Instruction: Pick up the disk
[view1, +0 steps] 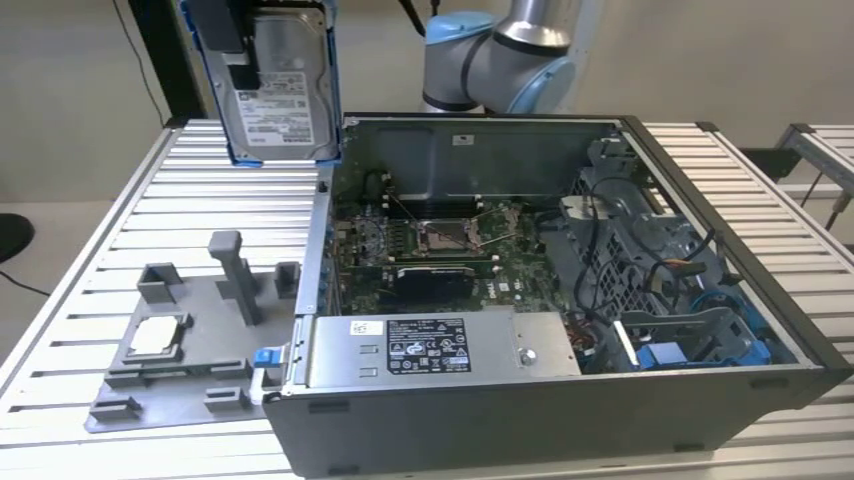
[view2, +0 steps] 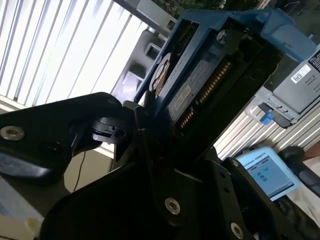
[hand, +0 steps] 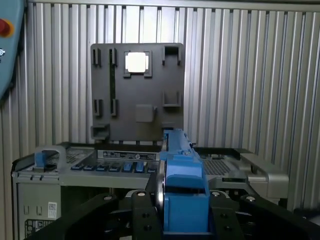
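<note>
Clearly, in the first wrist view the jaws of the gripper (hand: 184, 217) are clamped on both sides of the disk (hand: 181, 180), seen edge-on. Its white-labelled face is seen in the exterior view, held aloft at upper left beside the open computer case (view1: 534, 400). Its connector pins are seen in the second wrist view.

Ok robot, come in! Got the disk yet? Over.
Pincer shut on the disk. Disk upright, up off the table. Computer case alongside, nothing blocking.
</note>
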